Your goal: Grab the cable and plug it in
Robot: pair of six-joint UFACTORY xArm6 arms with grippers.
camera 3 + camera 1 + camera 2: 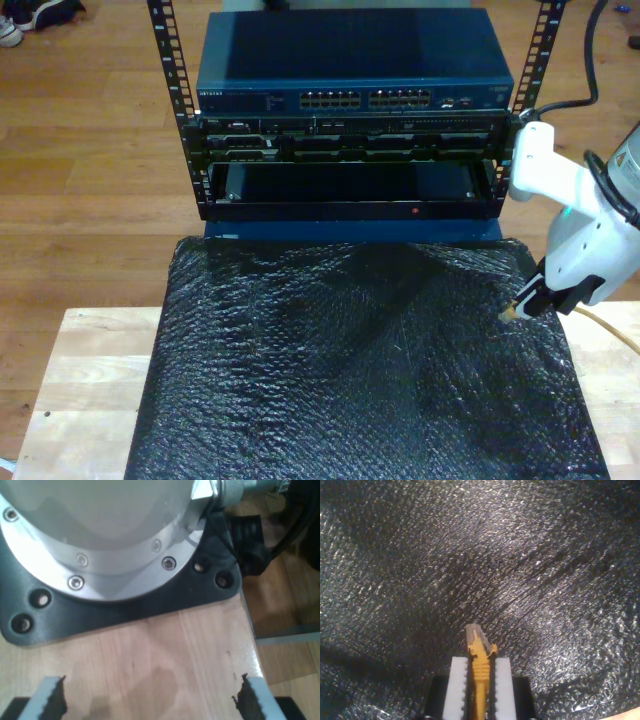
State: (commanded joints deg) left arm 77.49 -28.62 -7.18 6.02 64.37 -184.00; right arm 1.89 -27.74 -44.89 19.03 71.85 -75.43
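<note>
Clamped between white pads (456, 690) of my second gripper (479, 680), cable (480, 680) plug could twist before reaching the switch (355, 75); my first gripper (150, 697) gapes empty.

The mat (360, 380) lies on the table (85, 385). The rack (350, 150) stands behind it at twelve o'clock (exterior view). The cable (610, 328) trails off at three o'clock.

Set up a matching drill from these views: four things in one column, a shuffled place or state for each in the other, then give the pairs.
1. my first gripper
2. cable plug
3. network switch
4. black bubble mat

A. on top of the rack
B. spread over the wooden table
C. open above bare wood
D. clamped in my second gripper

Pairs: 1-C, 2-D, 3-A, 4-B
</note>
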